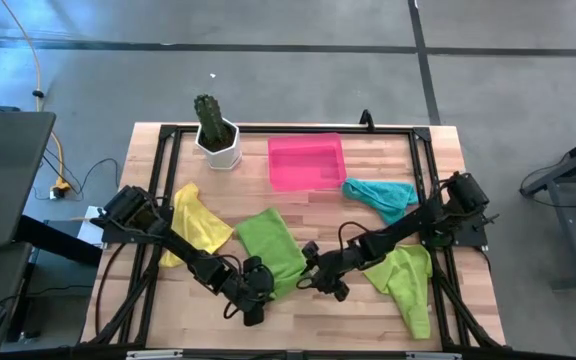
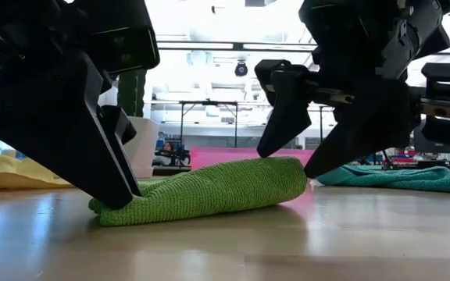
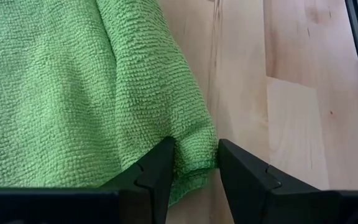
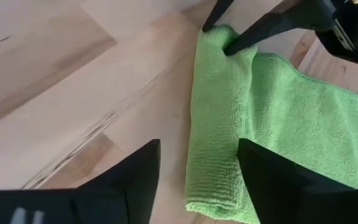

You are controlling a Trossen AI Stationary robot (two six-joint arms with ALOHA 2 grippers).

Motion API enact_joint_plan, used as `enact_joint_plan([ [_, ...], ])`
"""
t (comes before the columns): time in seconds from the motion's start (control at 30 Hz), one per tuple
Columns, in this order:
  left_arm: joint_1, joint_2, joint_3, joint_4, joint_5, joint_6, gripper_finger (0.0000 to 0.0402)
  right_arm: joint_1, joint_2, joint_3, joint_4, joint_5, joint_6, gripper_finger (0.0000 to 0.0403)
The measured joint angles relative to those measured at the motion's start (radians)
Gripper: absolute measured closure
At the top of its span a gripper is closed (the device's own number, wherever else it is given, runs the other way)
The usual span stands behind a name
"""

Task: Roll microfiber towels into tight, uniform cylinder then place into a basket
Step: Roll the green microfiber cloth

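Rolling the green towel (image 1: 273,250), lying at about 6 o'clock on the table, asks both ends to turn together. Your left gripper (image 3: 195,169) pinches one end of its rolled edge; your right gripper (image 4: 197,163) stands spread around the other end, so close it first. The pink basket (image 1: 306,160) waits at 12 o'clock. You will find no writing to read

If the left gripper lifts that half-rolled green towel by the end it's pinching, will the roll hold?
Probably not. The green towel looks soft and floppy, only partly rolled on the table. The left gripper pinches only one end, so the rest would likely droop and unroll. The right gripper stands open around the other end.
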Motion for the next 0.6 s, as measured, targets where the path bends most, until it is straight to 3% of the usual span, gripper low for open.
enact_joint_plan([
  [0.33, 0.006, 0.0, 0.0, 0.0, 0.003, -0.025, 0.0282, -0.05, 0.002, 0.0, -0.013, 0.001, -0.006, 0.018],
  [0.6, 0.005, 0.0, 0.0, 0.0, 0.002, -0.025, 0.0282, 0.021, -0.06, 0.002, -0.046, -0.02, -0.035, 0.018],
])
